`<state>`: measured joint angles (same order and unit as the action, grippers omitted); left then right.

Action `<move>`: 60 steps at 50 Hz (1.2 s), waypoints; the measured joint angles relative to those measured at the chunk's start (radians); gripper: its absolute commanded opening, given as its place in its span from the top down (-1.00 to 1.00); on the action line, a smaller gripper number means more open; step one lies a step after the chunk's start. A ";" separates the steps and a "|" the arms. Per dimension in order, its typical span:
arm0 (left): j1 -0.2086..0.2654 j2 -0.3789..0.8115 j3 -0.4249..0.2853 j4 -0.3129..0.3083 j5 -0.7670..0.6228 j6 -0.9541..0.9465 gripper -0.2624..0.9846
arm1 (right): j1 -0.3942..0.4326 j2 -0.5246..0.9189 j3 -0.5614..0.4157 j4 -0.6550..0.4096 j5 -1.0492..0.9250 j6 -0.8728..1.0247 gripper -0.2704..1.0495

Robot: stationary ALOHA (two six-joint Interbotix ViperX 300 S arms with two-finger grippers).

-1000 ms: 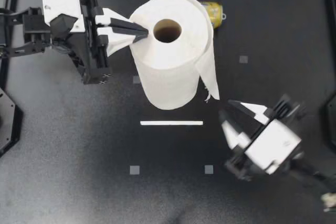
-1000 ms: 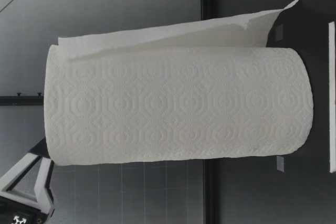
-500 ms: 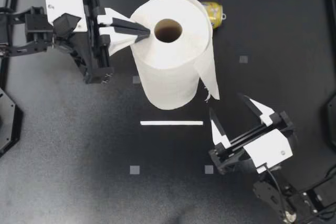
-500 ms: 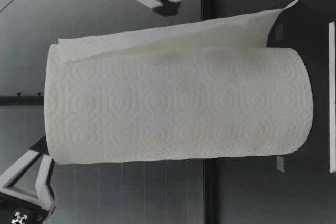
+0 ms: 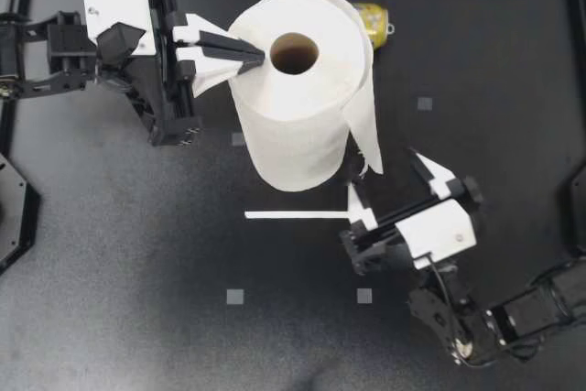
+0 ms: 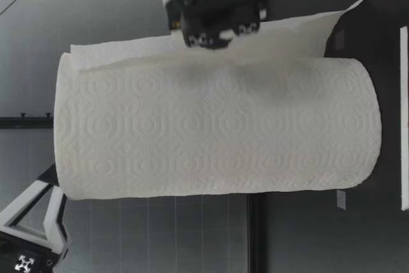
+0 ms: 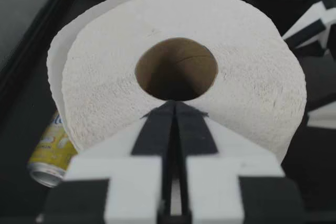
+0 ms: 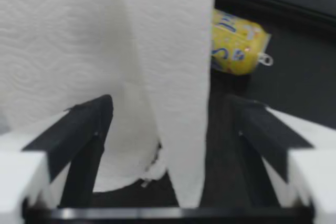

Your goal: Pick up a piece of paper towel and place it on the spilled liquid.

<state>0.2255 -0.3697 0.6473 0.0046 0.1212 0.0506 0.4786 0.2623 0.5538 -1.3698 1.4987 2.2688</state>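
Note:
A white paper towel roll (image 5: 298, 89) stands upright on the black table, with a loose sheet (image 5: 366, 130) hanging down its right side. My left gripper (image 5: 260, 59) is shut, its tips resting on the roll's top at the edge of the cardboard core (image 7: 176, 69). My right gripper (image 5: 385, 174) is open just in front of the roll. The hanging sheet (image 8: 173, 77) is between its fingers (image 8: 86, 124), untouched. In the low view the right gripper's body (image 6: 214, 4) hovers beside the roll (image 6: 217, 132). I see no liquid on the dark table.
A yellow can (image 5: 374, 20) lies on its side behind the roll, also seen as the can (image 8: 236, 40) past the sheet. A white tape strip (image 5: 298, 215) and small grey squares (image 5: 235, 297) mark the table nearer the front.
My right gripper has opened wide and moved in toward the roll, so the loose sheet now hangs between its fingers. The left gripper has stayed on the roll's top.

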 measured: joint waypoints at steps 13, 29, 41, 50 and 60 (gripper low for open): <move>0.002 0.000 0.003 -0.002 -0.002 0.000 0.51 | -0.055 0.012 -0.006 -0.020 -0.026 -0.005 -0.62; 0.000 -0.002 0.008 -0.002 -0.002 0.002 0.51 | -0.115 -0.020 0.055 -0.020 -0.026 -0.031 -0.61; 0.002 -0.003 0.011 -0.003 -0.002 0.000 0.51 | -0.167 -0.044 0.064 -0.072 -0.026 -0.064 -0.58; 0.002 -0.003 0.011 -0.003 -0.002 -0.003 0.51 | -0.207 -0.061 0.066 -0.110 -0.026 -0.067 -0.57; 0.002 -0.003 0.012 -0.008 -0.002 -0.003 0.51 | -0.239 -0.072 0.066 -0.138 -0.028 -0.067 -0.30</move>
<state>0.2270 -0.3728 0.6596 -0.0031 0.1197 0.0476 0.2393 0.1902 0.6197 -1.5079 1.4711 2.2013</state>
